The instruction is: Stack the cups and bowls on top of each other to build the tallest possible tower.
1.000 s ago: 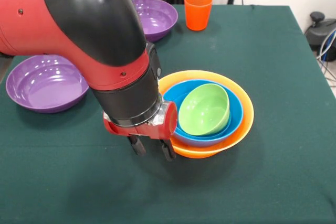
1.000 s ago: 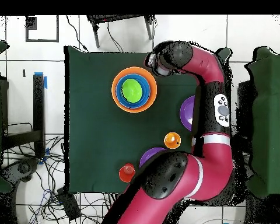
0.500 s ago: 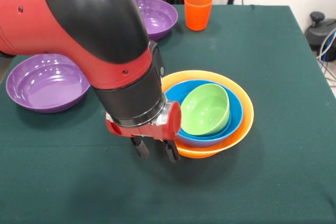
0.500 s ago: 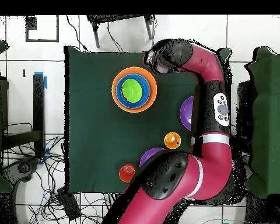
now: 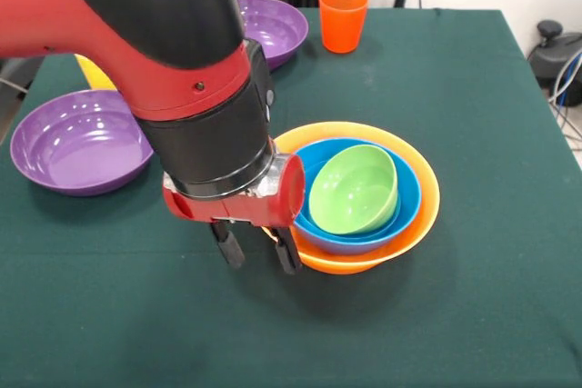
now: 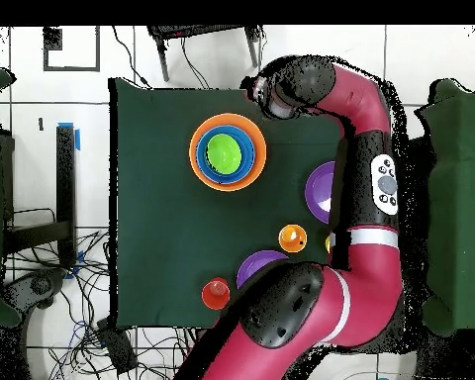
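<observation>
The tower [image 5: 356, 195] so far is three bowls (green in blue in the large orange base), with both purple bowls [image 5: 80, 142] and the red-orange cup [image 5: 343, 18] well apart from it, while the empty gripper [image 5: 254, 249] hangs spread apart just beside it.

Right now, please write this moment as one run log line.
gripper: open, empty, beside stack | stack: green bowl in blue bowl in orange bowl | purple bowls, cup: apart

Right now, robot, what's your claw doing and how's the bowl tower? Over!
Gripper open, empty, beside the tower. Green bowl tilted in blue, in orange. Purple bowls and red-orange cup unstacked. Nothing blocking.
</observation>
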Robot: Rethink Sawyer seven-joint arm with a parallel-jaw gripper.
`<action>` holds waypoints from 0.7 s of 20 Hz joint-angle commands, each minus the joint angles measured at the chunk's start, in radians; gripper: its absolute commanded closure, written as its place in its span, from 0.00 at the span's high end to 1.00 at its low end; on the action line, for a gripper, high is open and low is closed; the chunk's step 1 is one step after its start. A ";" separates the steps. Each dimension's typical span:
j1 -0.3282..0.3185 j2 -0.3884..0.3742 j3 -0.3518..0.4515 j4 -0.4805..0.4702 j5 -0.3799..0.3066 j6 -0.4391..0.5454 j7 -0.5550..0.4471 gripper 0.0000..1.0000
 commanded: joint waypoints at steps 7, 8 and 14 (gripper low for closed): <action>-0.026 0.091 0.054 -0.099 -0.084 0.105 -0.385 1.00; -0.026 0.104 0.057 -0.114 -0.091 0.102 -0.396 1.00; -0.054 0.141 0.064 -0.069 -0.058 0.024 -0.387 1.00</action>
